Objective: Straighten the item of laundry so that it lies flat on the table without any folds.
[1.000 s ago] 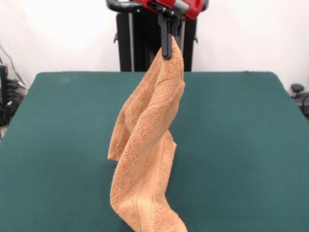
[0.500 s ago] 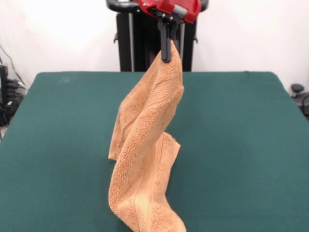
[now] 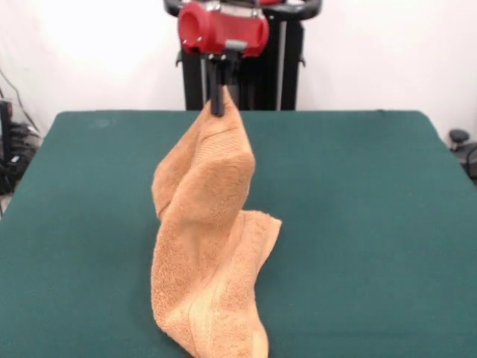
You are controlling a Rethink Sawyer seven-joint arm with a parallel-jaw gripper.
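Observation:
The orange-tan terry towel (image 3: 205,224) hangs from my gripper (image 3: 217,107) in a twisted, folded drape. Its top corner is pinched between the black fingers (image 3: 216,93) above the far middle of the green table (image 3: 373,224). Its lower part rests crumpled on the cloth near the front edge and runs out of the picture at the bottom. The gripper is shut on the towel's corner. The red wrist housing (image 3: 222,30) sits just above the fingers. No tag shows.
The robot's black pedestal (image 3: 246,67) stands behind the table's far edge. Cables and dark gear (image 3: 11,149) sit off the table's left side, and a small black object (image 3: 460,142) off its right side.
The gripper has moved left and a little lower, turning at the wrist. The towel swung left with it, and more of its lower part has settled on the table.

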